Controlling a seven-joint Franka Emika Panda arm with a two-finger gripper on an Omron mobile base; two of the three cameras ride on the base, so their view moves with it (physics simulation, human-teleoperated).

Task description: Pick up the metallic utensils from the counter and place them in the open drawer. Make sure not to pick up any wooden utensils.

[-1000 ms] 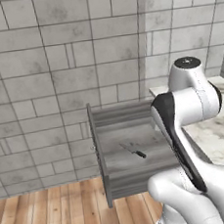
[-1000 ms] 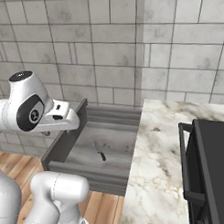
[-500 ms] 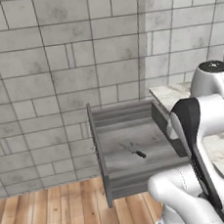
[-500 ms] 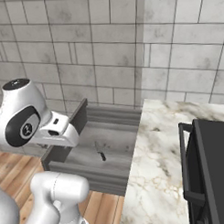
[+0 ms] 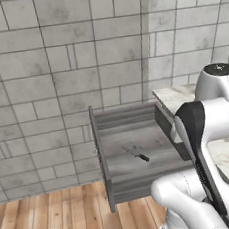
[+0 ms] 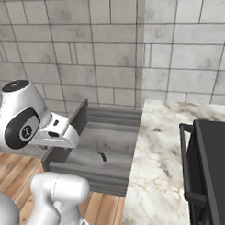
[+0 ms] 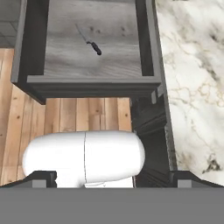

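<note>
Since the knife (image 5: 136,155) already lies flat on the floor of the open drawer (image 5: 106,167), thin blade toward the front panel and short black handle toward the counter, the step in hand looks like the move away after a drop-off and toward whatever metal piece is left on the counter (image 6: 158,172). In the hand view the drawer sits at the top with the knife (image 7: 89,42) near its left-centre, well apart from both side walls, and the white marble of the counter (image 7: 192,78) runs down the right side; the camera looks down from above and beside the drawer's near side wall. The gripper's dark fingers show at the lower left and lower right there, wide apart, though in the base views the arm's white links hide the hand; nothing can be seen held beneath the camera. In the right base view the knife (image 6: 101,154) rests in the drawer (image 6: 65,152) just beside the counter's left edge, and the stretch of marble visible between the drawer and the black stove (image 6: 213,170) carries no utensil that I can see. The next move, as I judge it, calls for swinging the arm or driving the base along the counter until further utensils come into sight, then sorting grey metal from orange-brown wood before any descent. The risk is closing on a wooden spoon by mistake.
</note>
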